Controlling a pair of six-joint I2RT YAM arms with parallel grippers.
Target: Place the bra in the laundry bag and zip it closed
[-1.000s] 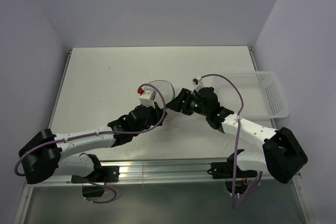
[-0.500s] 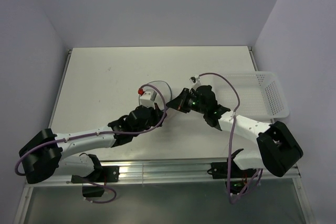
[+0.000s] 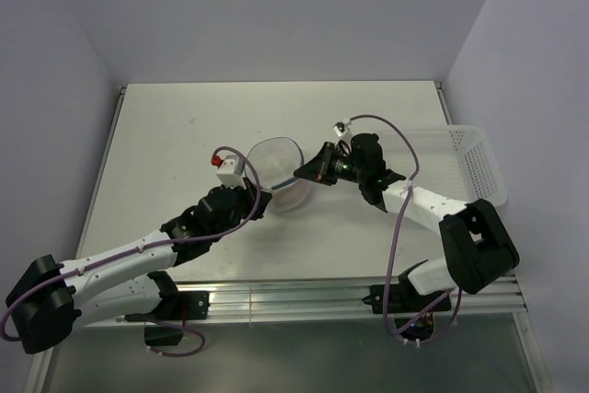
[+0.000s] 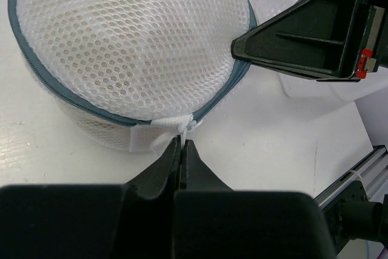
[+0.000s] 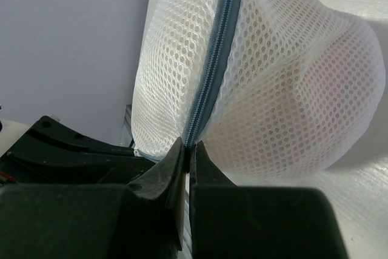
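While left gripper (image 4: 182, 145) pinches laundry bag (image 4: 133, 34) tab (image 4: 159, 136), right gripper (image 5: 187, 147) clamps zip rim (image 5: 213, 59).

It was probably a robotics lab bench: a white table (image 3: 184, 135) boxed by plain pale walls (image 3: 276, 6), an aluminium rail (image 3: 276, 298) along its near edge.

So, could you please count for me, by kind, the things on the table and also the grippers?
laundry bag: 1
pale item inside the bag, seen only through the mesh: 1
basket: 1
grippers: 2, the left gripper pinching the bag's tab and the right gripper pinching the bag's zip rim
Total: 5
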